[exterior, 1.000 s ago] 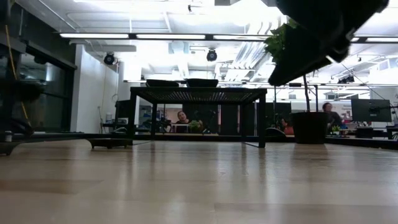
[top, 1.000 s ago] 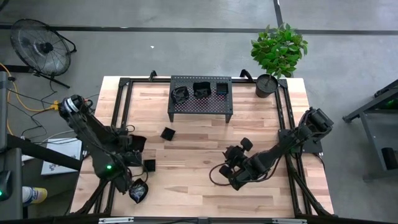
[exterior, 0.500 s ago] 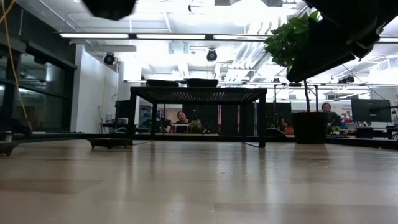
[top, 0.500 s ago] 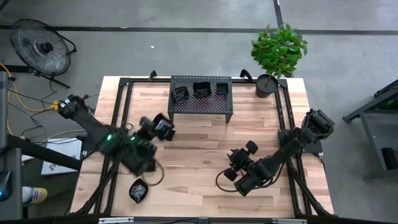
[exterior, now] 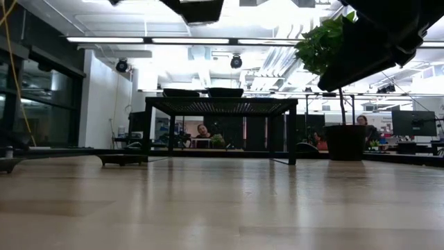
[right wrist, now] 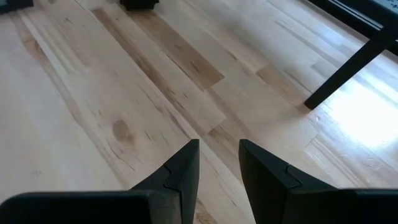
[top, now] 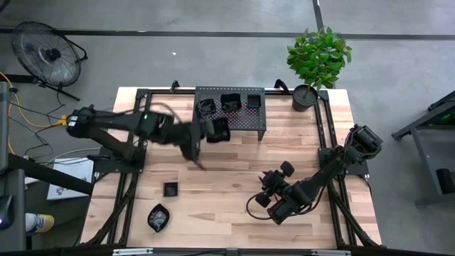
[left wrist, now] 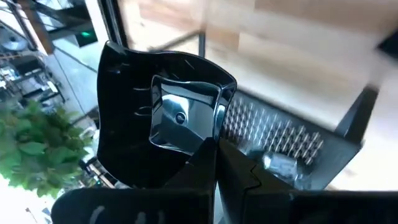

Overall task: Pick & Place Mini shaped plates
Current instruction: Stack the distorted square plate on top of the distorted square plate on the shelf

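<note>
My left gripper (top: 213, 131) is shut on a glossy black square mini plate (left wrist: 180, 118) and holds it in the air at the near edge of the black perforated rack (top: 229, 117). Three more plates (top: 229, 102) rest on the rack's top. A small square plate (top: 170, 189) and a wavy-edged plate (top: 158, 217) lie flat on the table near the left front. My right gripper (right wrist: 219, 155) hovers open over bare wood at the right front (top: 269, 193), with nothing between its fingers. My left gripper pinches the square plate by its rim (left wrist: 200, 148) on the side nearest the wrist, between its two fingers (left wrist: 249, 182). The plate stands tipped up on edge beyond the fingers, its hollow facing the wrist camera. It is lifted clear of the table and the rack.
A potted plant (top: 313, 67) stands at the table's far right corner, beside the rack. A black frame (top: 138, 128) runs along the table's left and right sides. Open wood lies between the rack and the near edge (top: 227, 178).
My left gripper has swung from the table's near left up and toward the rack, rolling its wrist as it went. It stays shut and now carries the square plate. The small plate that lay on the wood before the rack's left end is still there.
</note>
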